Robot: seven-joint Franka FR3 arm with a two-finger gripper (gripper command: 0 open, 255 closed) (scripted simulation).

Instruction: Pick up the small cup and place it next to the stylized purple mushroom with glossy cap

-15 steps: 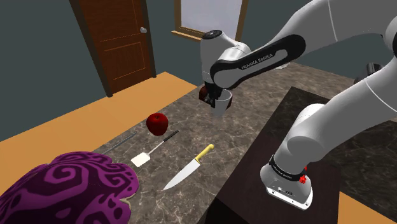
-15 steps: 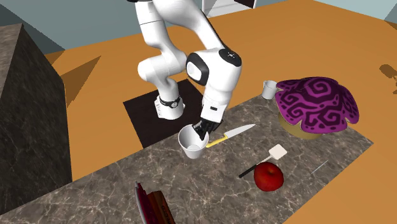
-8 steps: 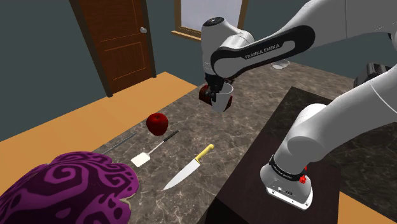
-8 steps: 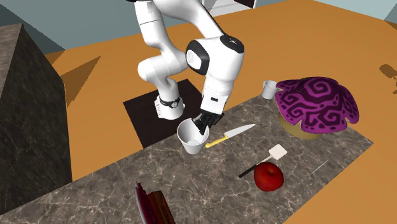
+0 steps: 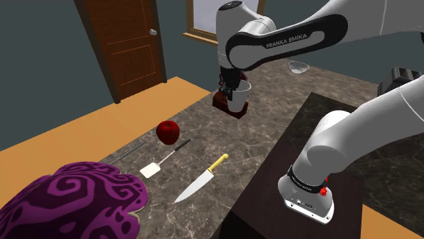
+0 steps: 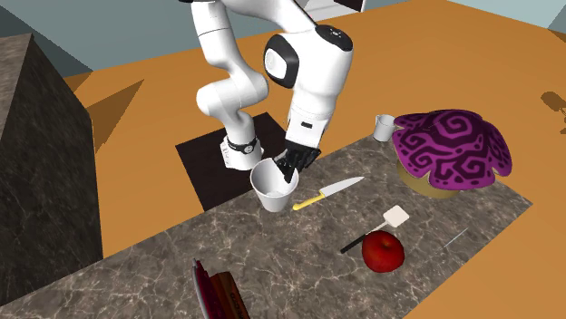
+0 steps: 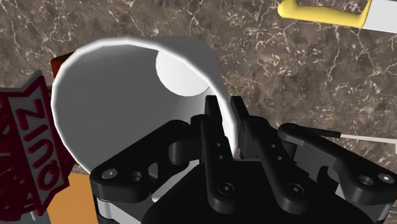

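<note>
The end effector (image 6: 292, 164) is clamped on the rim of the small cup (image 6: 272, 190), which is plain white, tapered and empty, near the yellow-handled knife (image 6: 328, 191).

Veined stone counter (image 6: 299, 249), smooth matt cup (image 7: 114, 83), glossy apple (image 6: 384, 251)

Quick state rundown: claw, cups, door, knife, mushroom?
claw: shut on the small cup's rim.
small cup: empty, upright, apparently lifted off the counter.
door: closed.
knife: lying flat on the counter.
purple mushroom: upright, cap up.
second cup: upright, beside the mushroom.
</note>
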